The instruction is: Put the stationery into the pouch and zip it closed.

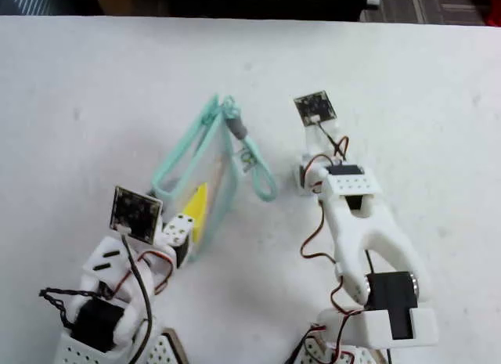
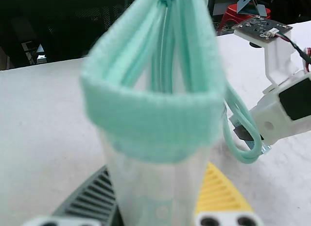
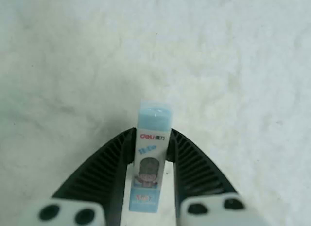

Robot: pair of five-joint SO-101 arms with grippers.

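Eraser [image 3: 151,160] in a pale blue sleeve, pinched between the dark jaws of the right gripper [image 3: 150,138], which are closed on its sides; its free end points down at the white counter [image 1: 94,106]. Whether it touches the counter cannot be told. Near it, toward the left arm, lies the mint-green pouch [image 1: 196,164] with clear sides, its mouth spread open. The left gripper [image 2: 155,187] holds the pouch's near end, one grey jaw and one yellow jaw closed on the clear wall. A mint wrist strap [image 1: 262,176] trails from the pouch's far end, just beside the right arm.

The step in hand looks like loading: the eraser is gripped but not yet in the pouch. The next move likely calls for carrying it over the strap, lining it up with the narrow open mouth and letting go inside, while the left jaws keep the pouch steady. Zipping comes after.

Hard to make out: what already lies inside the pouch, where the zip slider sits, and, from overhead, the right jaws beneath their wrist camera.
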